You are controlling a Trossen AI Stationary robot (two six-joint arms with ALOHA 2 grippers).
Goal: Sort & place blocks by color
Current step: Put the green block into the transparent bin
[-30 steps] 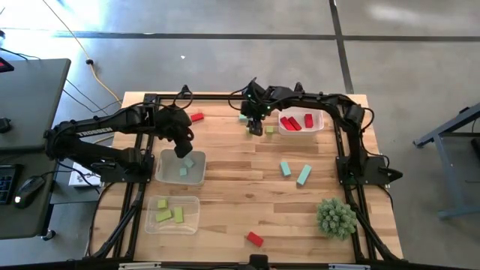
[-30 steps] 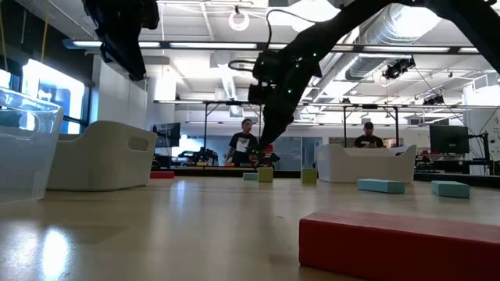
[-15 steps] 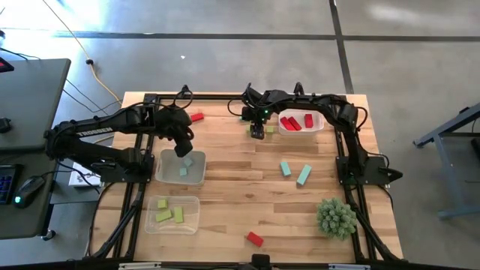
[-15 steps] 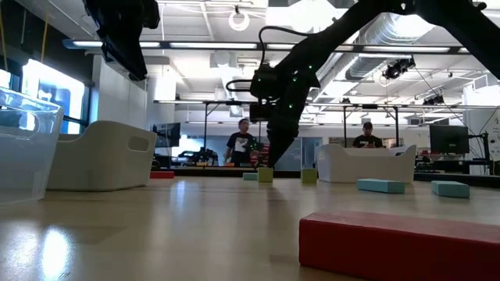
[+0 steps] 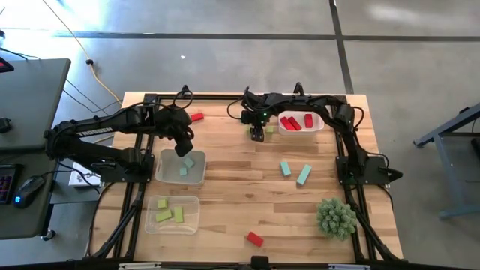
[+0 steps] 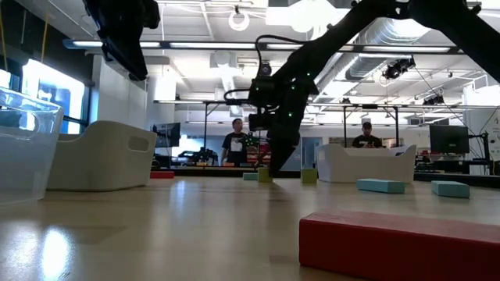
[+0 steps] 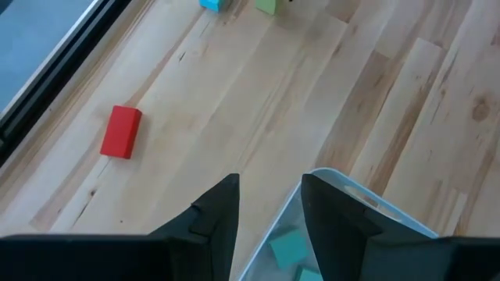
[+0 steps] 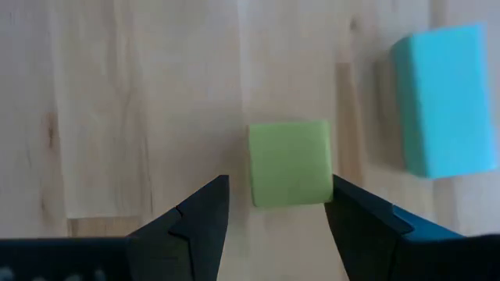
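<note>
A: Where is the right gripper?

B: It is low over the table, near the far edge, just beside the tray with the red blocks. Its jaws stand open, one finger on each side of a yellow-green cube. In the right wrist view I see small gaps between the fingers and the cube, so it does not grip it.

A: And what lies next to this cube?

B: A teal block lies near it on the wood, apart from it.

A: What does the left gripper do?

B: It hangs over the far rim of the tray with teal blocks, close to the left edge of the table. Its jaws are open and hold nothing. Below it, in the left wrist view, teal pieces lie inside that tray.

A: The other blocks?

B: A third tray near the front left corner holds yellow-green blocks. One red block lies near the far edge, another red one near the front edge. Two teal bars lie towards the right edge. A spiky green plant ball sits by the front right corner.
</note>
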